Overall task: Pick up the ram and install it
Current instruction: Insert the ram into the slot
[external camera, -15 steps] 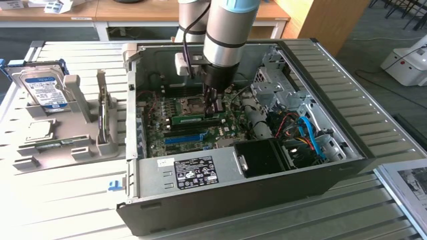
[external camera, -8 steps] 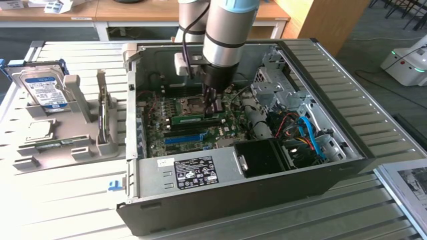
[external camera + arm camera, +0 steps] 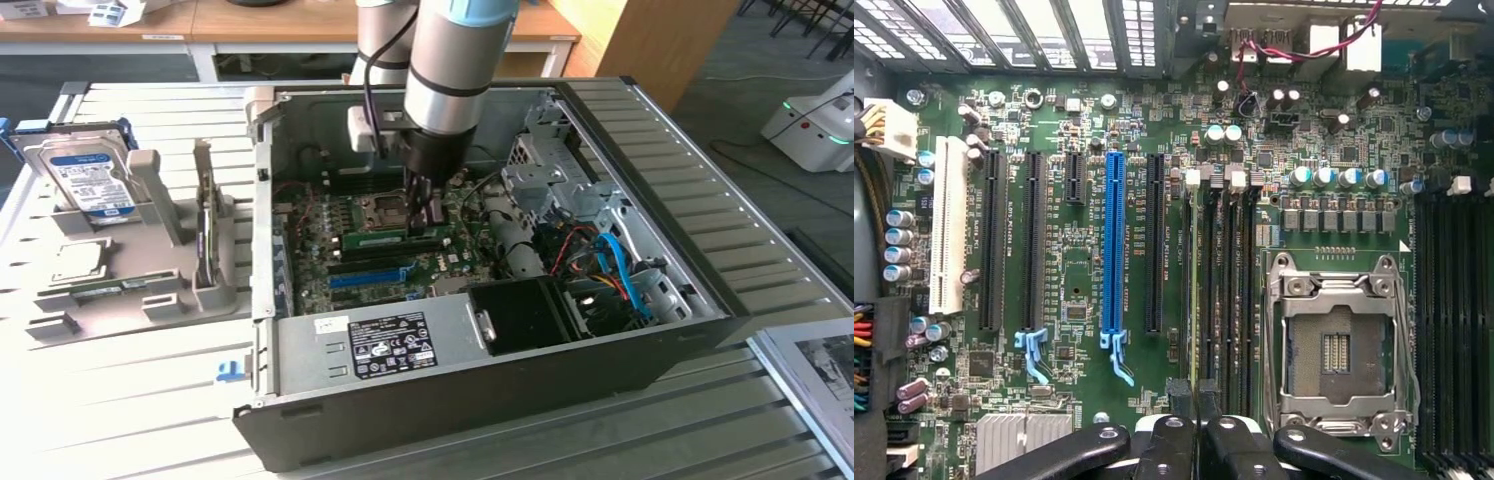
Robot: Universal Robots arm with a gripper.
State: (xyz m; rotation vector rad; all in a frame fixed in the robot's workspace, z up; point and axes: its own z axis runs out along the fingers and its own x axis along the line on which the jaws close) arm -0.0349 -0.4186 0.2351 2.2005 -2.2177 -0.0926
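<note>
The ram [image 3: 387, 239], a long green stick, stands on edge among the memory slots [image 3: 1229, 290] beside the empty processor socket [image 3: 388, 210] inside the open computer case [image 3: 694, 300]. My gripper [image 3: 429, 218] reaches straight down onto the end of the ram at the exterior view's right, its fingers shut on the top edge. In the wrist view the black fingertips [image 3: 1179, 400] sit close together over the slot line, with the gripper [image 3: 1195, 400] just above the board. Whether the ram is fully seated in its slot I cannot tell.
A bright blue slot strip [image 3: 1115, 250] and black card slots lie beside the memory slots. The power supply [image 3: 387, 345] and cable bundle [image 3: 614, 270] crowd the case's near side. Outside, a grey rack [image 3: 120, 290] holds a hard drive [image 3: 87, 180].
</note>
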